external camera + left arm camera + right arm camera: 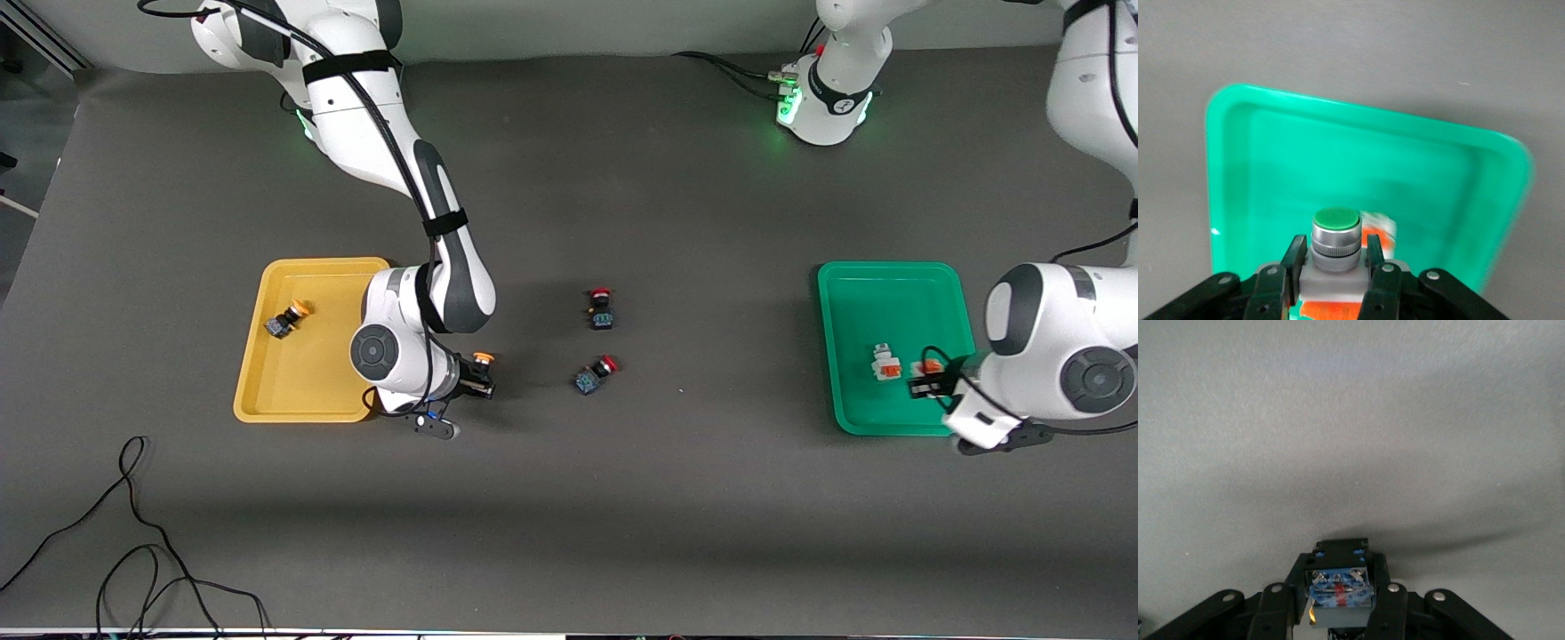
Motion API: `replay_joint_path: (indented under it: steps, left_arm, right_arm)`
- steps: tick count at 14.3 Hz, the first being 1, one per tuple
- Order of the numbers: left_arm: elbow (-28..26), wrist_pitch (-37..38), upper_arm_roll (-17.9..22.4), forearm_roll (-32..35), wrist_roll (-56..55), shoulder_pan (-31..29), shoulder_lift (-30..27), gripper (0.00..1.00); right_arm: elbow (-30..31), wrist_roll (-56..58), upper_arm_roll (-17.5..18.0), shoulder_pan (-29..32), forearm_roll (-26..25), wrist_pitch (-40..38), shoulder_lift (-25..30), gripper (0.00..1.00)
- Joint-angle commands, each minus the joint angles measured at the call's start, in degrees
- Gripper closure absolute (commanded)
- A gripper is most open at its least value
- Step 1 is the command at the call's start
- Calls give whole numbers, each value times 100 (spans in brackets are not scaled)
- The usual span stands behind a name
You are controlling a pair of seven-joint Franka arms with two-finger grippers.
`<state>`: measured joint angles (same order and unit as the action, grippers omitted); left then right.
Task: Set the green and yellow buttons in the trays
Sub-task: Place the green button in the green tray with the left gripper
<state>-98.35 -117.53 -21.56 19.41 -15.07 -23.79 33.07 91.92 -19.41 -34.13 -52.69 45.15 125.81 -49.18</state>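
A dark grey mat covers the table [622, 516], with loose black cables [133, 551] curling at the lower left of the front view.

The yellow tray [302, 400] sits in the middle left of that view, its long axis running up and down the picture. In its upper part lies a yellow-capped button [288, 319], tipped on its side, the cap pointing up and toward the table's centre, the black body toward the tray's outer rim.

The right gripper [480, 378] hangs just beside the yellow tray's inner edge, over bare mat, clamped on a second yellow-capped button [483, 359]. In the right wrist view this button's blue terminal end [1338, 587] faces the camera between the fingers [1288, 600].

Two red-capped switches lie near the centre: one [602, 308] stands roughly straight up the picture, cap topmost; the other [596, 374] lies lower, slanted, its cap toward the upper right.

The green tray [889, 293] sits at the middle right. A white-grey button [885, 362] rests in its lower half. The left gripper [929, 380] is over the same area, grasping another white-grey button [1335, 243], whose green cap faces the wrist camera, long axis along the fingers [1293, 267].
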Motion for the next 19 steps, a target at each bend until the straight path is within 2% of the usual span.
replay_joint_path:
  steps: [1,3,4,5,6,7,9,12,14,17,19]
  left_arm:
    - [-650,-726,-68,264,556,-389,-65,84]
    - [-650,-910,11,615,584,-425,207,82]
    - [-650,-920,20,660,627,-451,235,73]
    - [-641,-877,20,660,706,-469,226,53]
    - [-641,-842,20,660,794,-469,209,7]
    - [-615,-754,20,660,812,-469,200,0]
    - [-475,-387,11,608,1135,-478,51,0]
    - [86,815,-59,206,1497,-469,-431,0]
    - [482,1520,-85,-217,1926,-451,-765,0]
    - [747,2233,-68,-832,2271,-478,-1485,0]
    - [730,2401,-76,-1078,2280,-478,-2039,0]
  right_arm:
    - [-216,183,-321,126,64,-519,303,100]
    - [-1041,183,-645,459,73,-1659,330,100]
    - [-1454,174,-839,618,73,-2291,417,100]
    - [-1806,174,-1058,758,81,-2898,548,100]
    - [-2070,165,-1278,838,73,-3400,741,100]
    - [-2265,131,-1541,865,73,-3832,961,100]
    - [-2372,183,-1999,848,-93,-4405,1453,100]
    - [-1821,840,-2027,690,-1276,-4767,2323,100]
    - [-1110,921,-2045,663,-1640,-4654,2631,100]
    - [199,1622,-2062,672,-1904,-3533,2826,100]
    - [1113,1860,-2045,655,-1914,-2427,2817,100]
